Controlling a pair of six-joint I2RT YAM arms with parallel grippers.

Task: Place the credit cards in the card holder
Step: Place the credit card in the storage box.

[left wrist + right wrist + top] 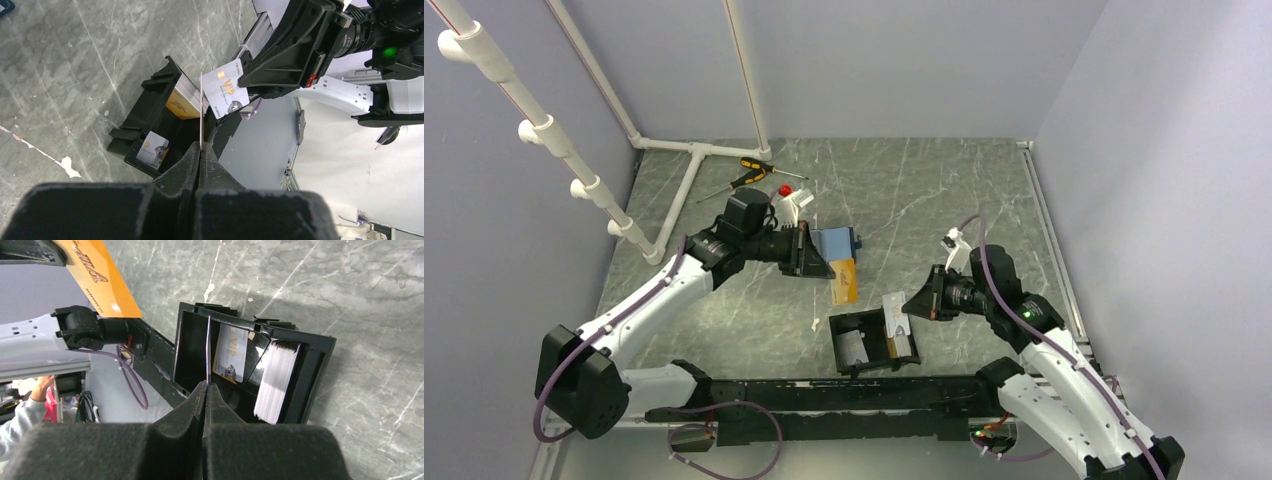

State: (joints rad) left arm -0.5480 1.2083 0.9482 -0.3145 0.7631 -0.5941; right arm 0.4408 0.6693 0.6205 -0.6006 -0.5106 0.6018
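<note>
- card holder point(836, 345): lies flat on the marbled table point(944, 200) with its open top up, near the table's near edge and between the two arms.
- Inside it, a stack of cards point(275, 380) fills one compartment. Its top orange face shows from the left wrist, its white edges from the right. A loose card point(231, 359) printed VIP leans in the next compartment, its lower part in plain view.
- right gripper point(207, 386): jaws fully closed on a white VIP card point(226, 92), which its own camera sees edge-on. The card hangs over the holder's far side. Whether its tip is inside the rim, cannot tell.
- left gripper point(201, 150): jaws pinched together on an orange card point(846, 282), just beyond the holder's far left corner and apart from it. The frame cuts off its print in the right wrist view.
- blue wallet point(834, 240): just behind the orange card, partly hidden by the left gripper.
- Far left of the table: two screwdrivers point(749, 172) and a small red object point(784, 189) too small to identify.
</note>
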